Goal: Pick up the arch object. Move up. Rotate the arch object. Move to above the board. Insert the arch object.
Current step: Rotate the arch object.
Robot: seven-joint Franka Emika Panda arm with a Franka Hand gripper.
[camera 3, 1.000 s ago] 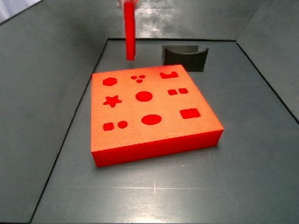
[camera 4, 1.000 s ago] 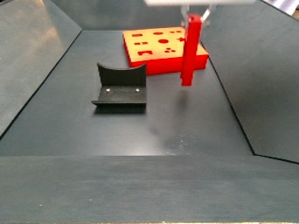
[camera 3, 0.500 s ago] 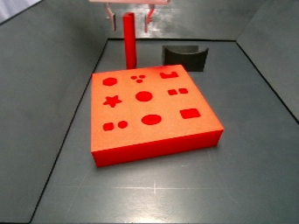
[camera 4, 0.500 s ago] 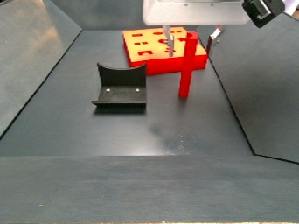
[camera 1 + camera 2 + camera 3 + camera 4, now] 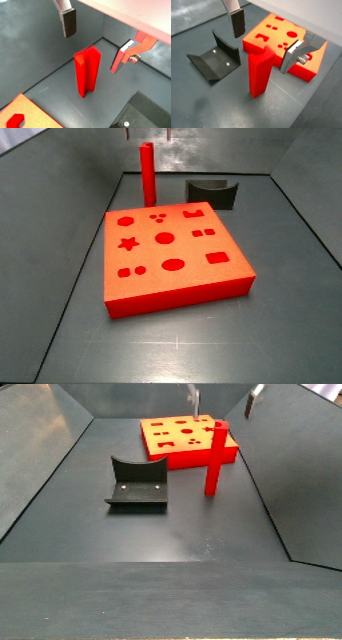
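The arch object, a slim bright red bar [image 5: 214,459], stands upright on the dark floor beside the board, also seen in a side view [image 5: 147,173] and both wrist views [image 5: 87,72] [image 5: 259,70]. The board [image 5: 174,253] is a thick orange-red slab with darker shaped holes [image 5: 181,434] [image 5: 281,37]. My gripper [image 5: 95,40] [image 5: 264,40] is open above the bar's top, with the fingers [image 5: 69,22] wide apart and not touching it. In a side view only the fingertips of the gripper [image 5: 223,398] show at the upper edge.
A dark grey block with an arched cut-out [image 5: 138,484] [image 5: 214,191] [image 5: 214,60] stands on the floor beside the board. Grey walls slope up on all sides.
The gripper brought the bar down onto the floor, let go of it and rose. The bar now stands on its own.
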